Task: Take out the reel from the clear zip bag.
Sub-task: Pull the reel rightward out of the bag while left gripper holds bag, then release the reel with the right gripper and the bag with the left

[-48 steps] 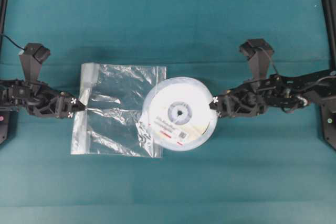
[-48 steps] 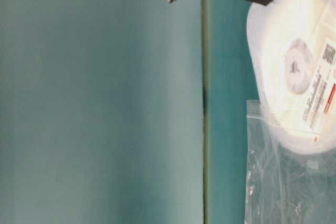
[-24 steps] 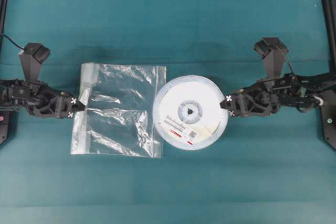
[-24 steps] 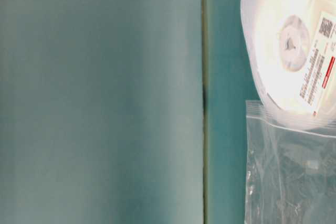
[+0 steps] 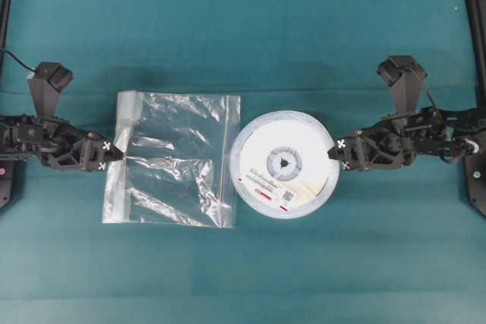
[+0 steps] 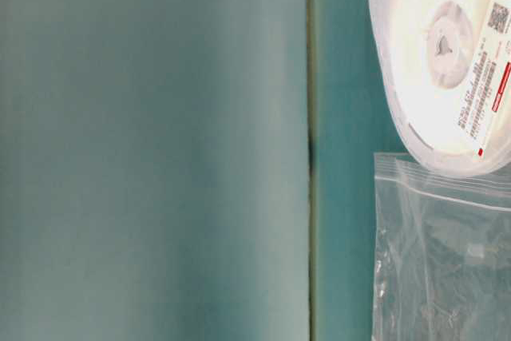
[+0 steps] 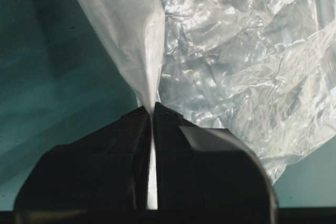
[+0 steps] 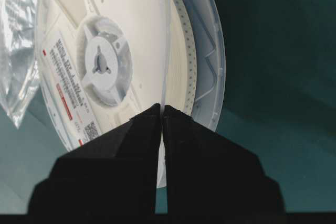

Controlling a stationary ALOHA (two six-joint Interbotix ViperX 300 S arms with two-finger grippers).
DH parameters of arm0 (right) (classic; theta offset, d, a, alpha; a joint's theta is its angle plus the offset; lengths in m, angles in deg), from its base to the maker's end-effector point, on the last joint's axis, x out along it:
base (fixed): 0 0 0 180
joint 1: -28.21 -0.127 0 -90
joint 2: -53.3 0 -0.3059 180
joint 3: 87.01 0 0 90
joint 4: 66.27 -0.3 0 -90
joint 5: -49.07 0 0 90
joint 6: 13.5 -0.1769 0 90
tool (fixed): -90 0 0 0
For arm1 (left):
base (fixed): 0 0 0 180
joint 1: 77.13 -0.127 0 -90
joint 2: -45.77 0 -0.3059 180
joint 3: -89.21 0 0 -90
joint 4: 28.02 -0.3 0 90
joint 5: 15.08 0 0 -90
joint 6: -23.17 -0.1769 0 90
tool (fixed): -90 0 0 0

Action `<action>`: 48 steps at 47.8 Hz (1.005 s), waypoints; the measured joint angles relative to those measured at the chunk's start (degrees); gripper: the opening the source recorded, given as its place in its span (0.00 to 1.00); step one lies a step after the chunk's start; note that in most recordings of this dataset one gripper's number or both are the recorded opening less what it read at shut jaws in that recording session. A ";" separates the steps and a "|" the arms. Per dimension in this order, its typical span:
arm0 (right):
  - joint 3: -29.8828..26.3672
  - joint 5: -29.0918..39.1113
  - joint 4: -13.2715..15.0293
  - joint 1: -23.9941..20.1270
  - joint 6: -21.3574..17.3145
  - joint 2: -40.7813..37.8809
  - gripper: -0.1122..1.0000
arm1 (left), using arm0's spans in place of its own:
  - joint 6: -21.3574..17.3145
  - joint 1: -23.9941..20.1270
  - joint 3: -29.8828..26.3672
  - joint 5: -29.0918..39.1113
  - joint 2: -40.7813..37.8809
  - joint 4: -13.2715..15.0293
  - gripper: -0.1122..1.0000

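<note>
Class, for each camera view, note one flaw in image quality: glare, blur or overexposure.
Table-level view: the reel is washed out by bright glare. Left wrist view: highlights glitter over the clear zip bag. Right wrist view: the near end effector is a featureless black silhouette. Overhead view: evenly lit, slightly soft.

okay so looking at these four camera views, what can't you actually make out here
- Print on the reel's label: too small overhead, overexposed at table level.
- Whether the reel has fully cleared the clear zip bag's mouth: overhead they nearly touch; the table-level frame edge crops both.
- Both grippers: out of the table-level view.
- Left gripper's and right gripper's inner pad faces: their own black bodies block them in wrist views.
</note>
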 measured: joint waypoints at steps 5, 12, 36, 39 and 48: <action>0.26 0.18 0.00 0.09 0.00 0.35 0.13 | -0.09 0.00 0.09 0.00 0.00 0.00 0.12; 0.88 0.26 0.00 0.26 0.00 1.32 0.13 | -0.09 -0.09 0.09 0.09 0.00 0.00 0.12; 2.81 1.49 -0.09 1.14 0.00 3.87 0.13 | 0.00 0.00 0.00 0.09 0.00 0.00 0.12; 2.99 2.02 -0.09 1.14 0.00 3.96 0.13 | -0.09 0.00 0.09 0.09 0.00 0.00 0.12; 3.08 2.29 -0.09 1.23 0.00 4.04 0.13 | -0.09 0.00 0.00 0.00 0.00 0.00 0.12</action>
